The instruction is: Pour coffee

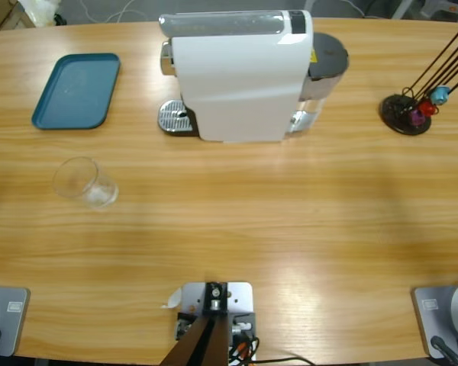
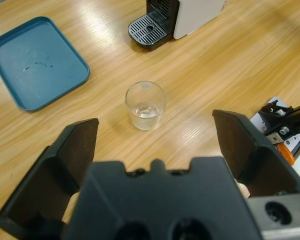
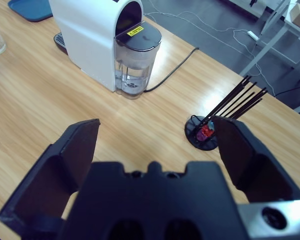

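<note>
Tumbler (image 1: 85,182), clear and upright, stands on the worktop (image 1: 290,221) near the blue tray (image 1: 76,90), left of the white coffee machine (image 1: 240,72); no coffee shows. Both grippers' jaws spread apart, holding nothing.

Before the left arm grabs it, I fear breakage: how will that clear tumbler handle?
The tumbler looks like thin clear glass, so probably fragile and slippery. It appears empty, so likely light and easily tipped if the open left fingers nudge it.
</note>
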